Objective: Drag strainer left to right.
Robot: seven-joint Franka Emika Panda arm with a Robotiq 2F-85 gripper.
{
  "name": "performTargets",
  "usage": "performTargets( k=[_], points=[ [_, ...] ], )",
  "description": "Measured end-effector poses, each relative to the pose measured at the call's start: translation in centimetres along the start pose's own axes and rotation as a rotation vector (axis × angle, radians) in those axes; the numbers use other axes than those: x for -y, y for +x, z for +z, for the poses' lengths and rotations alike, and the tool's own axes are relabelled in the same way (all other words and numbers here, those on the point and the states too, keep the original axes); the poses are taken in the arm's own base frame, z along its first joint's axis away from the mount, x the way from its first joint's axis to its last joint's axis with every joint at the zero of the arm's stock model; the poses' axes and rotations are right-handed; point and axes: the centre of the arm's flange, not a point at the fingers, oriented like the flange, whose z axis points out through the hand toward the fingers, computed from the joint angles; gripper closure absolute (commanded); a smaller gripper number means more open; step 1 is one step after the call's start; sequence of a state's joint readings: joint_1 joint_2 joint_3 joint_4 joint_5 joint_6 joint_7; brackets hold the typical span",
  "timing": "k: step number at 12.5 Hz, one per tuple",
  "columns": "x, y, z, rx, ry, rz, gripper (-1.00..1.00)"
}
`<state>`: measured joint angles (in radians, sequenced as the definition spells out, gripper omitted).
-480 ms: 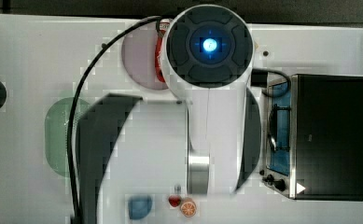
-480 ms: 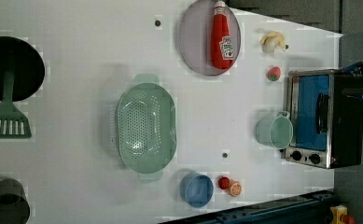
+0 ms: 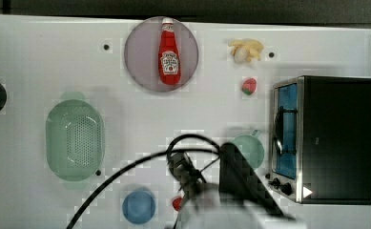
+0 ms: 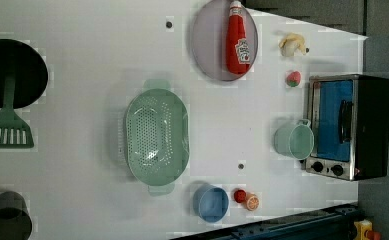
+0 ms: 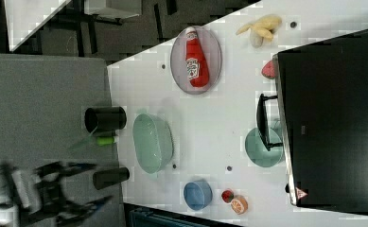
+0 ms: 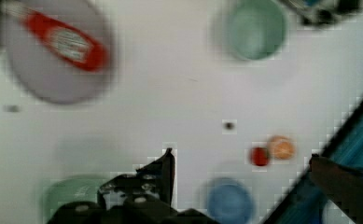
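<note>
Strainer point(image 4: 156, 134) sits upright, opening up, long axis top-to-bottom in the left view, tab handles at both ends. Gripper point(image 6: 167, 163) spread wide, holding nothing.

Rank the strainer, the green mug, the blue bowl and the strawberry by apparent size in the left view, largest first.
1. strainer
2. green mug
3. blue bowl, only slightly smaller than the mug
4. strawberry
</note>
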<state>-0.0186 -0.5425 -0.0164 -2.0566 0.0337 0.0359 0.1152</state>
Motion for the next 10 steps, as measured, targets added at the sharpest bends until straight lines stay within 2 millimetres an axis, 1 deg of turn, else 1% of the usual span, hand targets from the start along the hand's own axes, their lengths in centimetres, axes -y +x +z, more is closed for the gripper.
performTargets(
  k=[1,2,3,4,5,6,7,8,9,10],
  points=[
    [0.2,-0.9,-2.0,-0.016,0.045,-0.016,-1.00],
    [0.7,-1.7,-2.7,-0.021,0.046,-0.026,-1.00],
    [1.7,-2.5,-2.0,-0.018,0.025,-0.022,-1.00],
    [3.6,-3.5,-0.5,-0.010,-0.007,-0.021,-1.00],
    [6.4,-5.0,1.5,-0.004,-0.032,-0.032,-1.00],
    [9.8,-6.9,4.0,0.001,-0.042,-0.035,-1.00],
    [12.9,-9.2,7.3,0.016,-0.068,-0.030,-1.00],
    [15.4,-12.0,10.8,0.039,-0.116,-0.018,-1.00],
    [17.4,-14.7,14.1,0.056,-0.144,0.001,-1.00],
    [19.0,-17.3,17.2,0.064,-0.135,0.034,-1.00]
  ],
)
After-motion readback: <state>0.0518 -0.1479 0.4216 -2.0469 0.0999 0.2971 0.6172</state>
